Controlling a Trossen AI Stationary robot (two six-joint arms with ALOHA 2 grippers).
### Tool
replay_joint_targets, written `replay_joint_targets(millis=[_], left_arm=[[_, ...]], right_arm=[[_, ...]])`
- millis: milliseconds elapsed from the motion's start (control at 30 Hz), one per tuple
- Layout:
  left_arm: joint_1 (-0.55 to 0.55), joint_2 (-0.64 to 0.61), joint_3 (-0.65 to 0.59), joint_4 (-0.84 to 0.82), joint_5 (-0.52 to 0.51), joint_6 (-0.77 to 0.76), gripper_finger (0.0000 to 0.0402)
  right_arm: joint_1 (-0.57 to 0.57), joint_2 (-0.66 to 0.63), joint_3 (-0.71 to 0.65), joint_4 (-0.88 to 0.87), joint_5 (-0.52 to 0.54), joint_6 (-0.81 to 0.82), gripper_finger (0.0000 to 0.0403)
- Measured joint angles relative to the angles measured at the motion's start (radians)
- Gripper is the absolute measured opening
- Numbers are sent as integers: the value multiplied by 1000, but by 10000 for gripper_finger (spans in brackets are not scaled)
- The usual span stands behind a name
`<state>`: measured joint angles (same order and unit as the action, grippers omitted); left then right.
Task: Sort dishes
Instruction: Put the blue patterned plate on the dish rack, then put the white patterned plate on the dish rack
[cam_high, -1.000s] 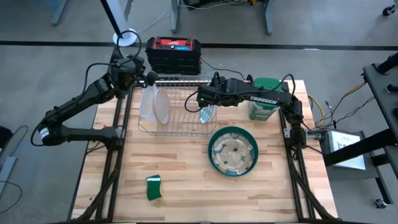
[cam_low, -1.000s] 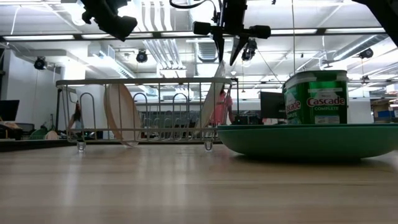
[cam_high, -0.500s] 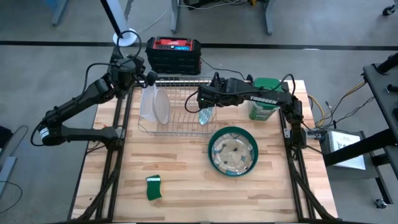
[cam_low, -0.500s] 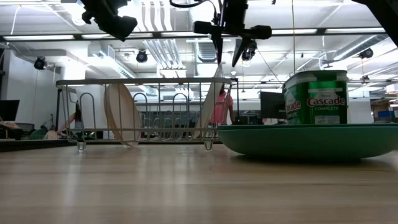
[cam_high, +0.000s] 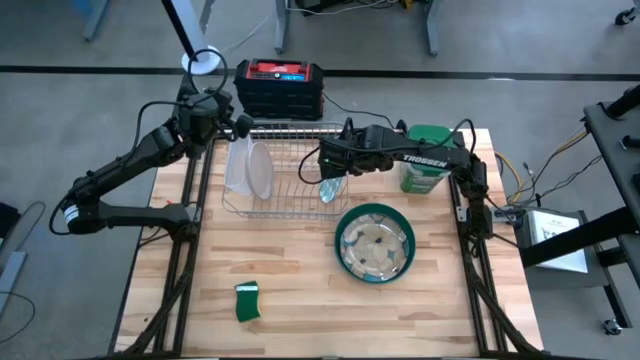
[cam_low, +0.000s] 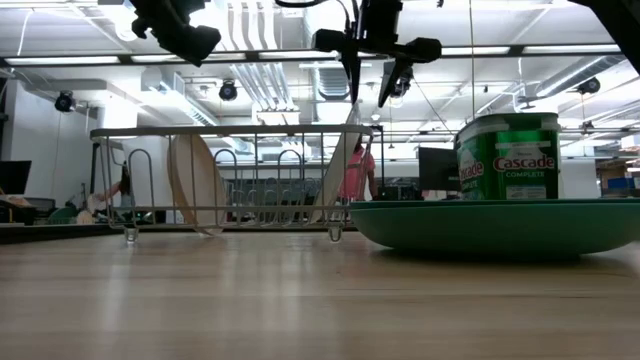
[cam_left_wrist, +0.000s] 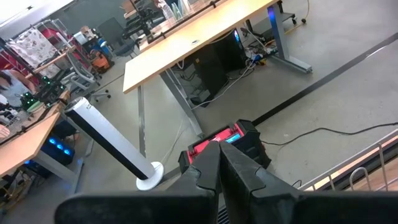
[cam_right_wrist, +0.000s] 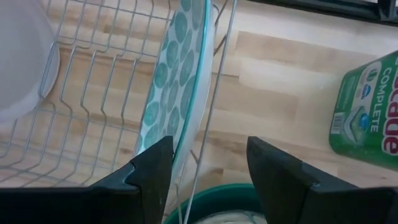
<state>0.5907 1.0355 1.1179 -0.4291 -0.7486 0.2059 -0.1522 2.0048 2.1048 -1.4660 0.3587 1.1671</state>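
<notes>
Right gripper (cam_high: 327, 163): hanging over the dish rack's right end, about 12 o'clock from the table's middle. Fingers (cam_right_wrist: 149, 171) spread apart, one on each side of the patterned plate's top rim, not pinching it as far as I can see.
Patterned plate (cam_right_wrist: 177, 74): glassy, teal dots, standing on edge in the rack (cam_high: 285, 170), leaning against the right-side wires.
Whitish plate (cam_high: 258, 168): also upright in the rack, toward its left end, well apart from the patterned one.
Green plate (cam_high: 374, 243): flat on the wood table (cam_high: 300, 300), around 4 o'clock from the rack, with a pale clear-looking plate (cam_high: 373, 248) sitting inside it.
Left gripper (cam_left_wrist: 219, 169): parked high off the table's far-left corner, roughly 10 o'clock, jaws pressed together, holding nothing.
Cascade tub (cam_low: 508, 156): green lid, stands just right of the rack, at 12 o'clock from the green plate.
Sponge (cam_high: 247, 301): small green one, near the front edge around 7 o'clock, on its own.
</notes>
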Motion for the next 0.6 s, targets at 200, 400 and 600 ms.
replay_joint_targets(millis=[200, 400, 600], left_arm=[[0, 0, 0, 0, 0, 13, 0], [-1, 0, 0, -18, 0, 2, 0], [-1, -31, 0, 7, 1, 6, 0]], right_arm=[[4, -12, 0, -6, -29, -1, 192], [22, -33, 0, -52, -63, -1, 202], [33, -91, -1, -107, -75, -31, 212]])
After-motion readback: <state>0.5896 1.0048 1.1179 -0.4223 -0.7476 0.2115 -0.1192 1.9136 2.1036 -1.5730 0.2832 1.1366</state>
